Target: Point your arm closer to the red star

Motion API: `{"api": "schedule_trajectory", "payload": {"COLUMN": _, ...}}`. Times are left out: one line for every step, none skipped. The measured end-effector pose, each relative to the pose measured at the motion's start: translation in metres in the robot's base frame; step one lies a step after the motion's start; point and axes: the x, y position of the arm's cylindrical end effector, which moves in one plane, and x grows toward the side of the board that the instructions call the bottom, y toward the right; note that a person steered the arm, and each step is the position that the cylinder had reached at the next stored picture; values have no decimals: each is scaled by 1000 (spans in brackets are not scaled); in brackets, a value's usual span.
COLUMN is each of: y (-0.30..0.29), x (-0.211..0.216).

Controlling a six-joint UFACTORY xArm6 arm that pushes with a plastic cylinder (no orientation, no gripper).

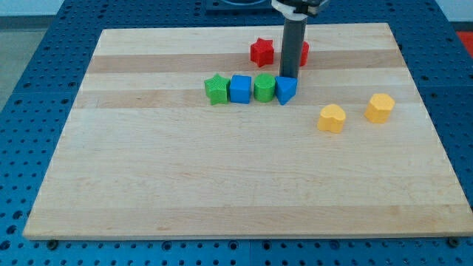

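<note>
— Pincer? None on this arm, so no open or closed to report; only a dark rod, and my tip [287, 77] rests at the upper edge of the blue block [286, 89] at the row's right end.

— And the red star [261, 52]?

— Near the table's [222, 185] top edge, up and to the view's left of my tip, close but apart. A second red block [304, 52] sits behind the rod; its shape I cannot make out, as it is mostly hidden.

— Why is the rod there?

— Probably because the gap above the row leaves a free path toward the star. The green star [216, 89], blue cube [240, 89] and green block [264, 87] line up touching. Two yellow blocks [332, 118] [379, 108] lie well apart on the right.
</note>
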Motion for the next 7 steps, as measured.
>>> {"api": "schedule_trajectory", "payload": {"y": 18, "x": -4}}
{"api": "schedule_trajectory", "payload": {"y": 52, "x": -4}}
{"api": "schedule_trajectory", "payload": {"y": 68, "x": -4}}
{"api": "schedule_trajectory", "payload": {"y": 70, "x": -6}}
{"api": "schedule_trajectory", "payload": {"y": 70, "x": -6}}
{"api": "schedule_trajectory", "payload": {"y": 55, "x": -7}}
{"api": "schedule_trajectory", "payload": {"y": 25, "x": -9}}
